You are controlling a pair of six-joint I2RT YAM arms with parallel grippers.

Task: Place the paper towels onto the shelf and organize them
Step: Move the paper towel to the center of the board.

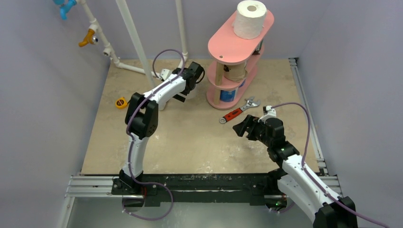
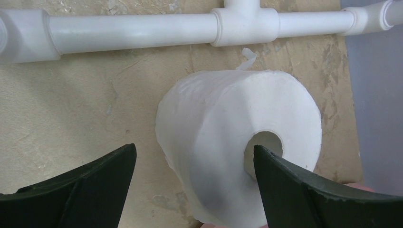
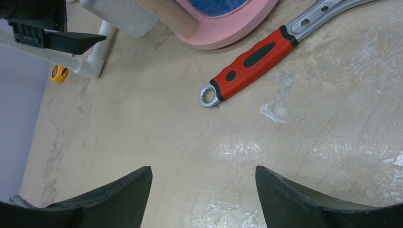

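Found white paper towel roll (image 2: 223, 142) standing upright at centre frame, core aimed up, between spread, empty left gripper (image 2: 195, 149) fingers. Noted right gripper (image 3: 203, 170) farther off, likewise spread, empty.

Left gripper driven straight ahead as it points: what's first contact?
Probably the white paper towel roll standing upright, framed by the open left gripper; the white plastic pipe sits beyond it.
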